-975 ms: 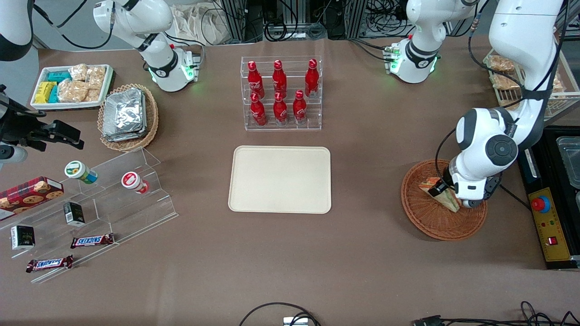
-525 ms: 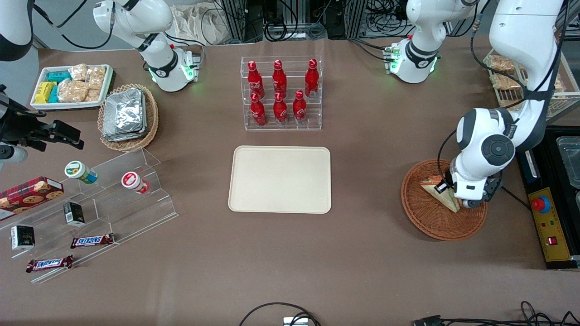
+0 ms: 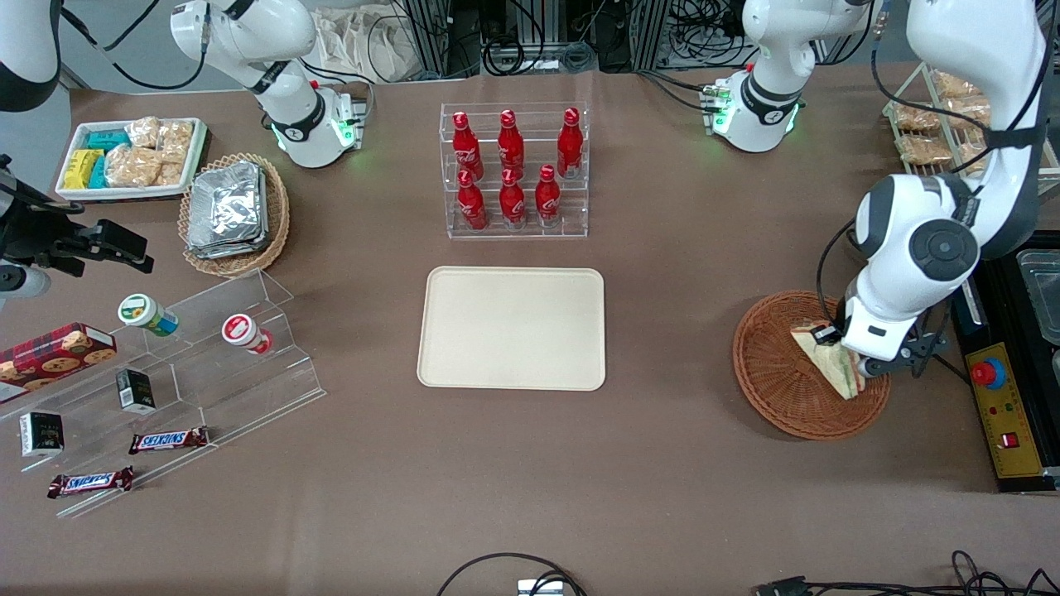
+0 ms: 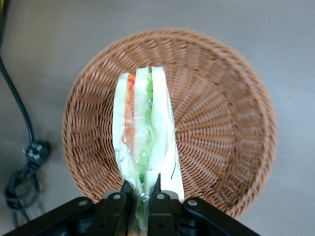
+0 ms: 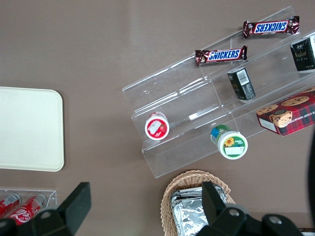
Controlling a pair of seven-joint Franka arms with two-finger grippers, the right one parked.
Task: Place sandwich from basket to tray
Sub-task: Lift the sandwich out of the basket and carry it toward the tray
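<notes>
Over the basket point(image 3: 797, 396), toward the working arm's end of the table, your gripper point(image 4: 141, 192) is clenched on the sandwich point(image 4: 144, 142). Both fingers point(image 4: 155, 187) pinch the wedge at its narrow end. The filling edge faces the wrist camera, and the wicker shows beneath it. From your gripper, the tray point(image 3: 512, 328) lies well apart toward the table's middle, with nothing on it.
</notes>
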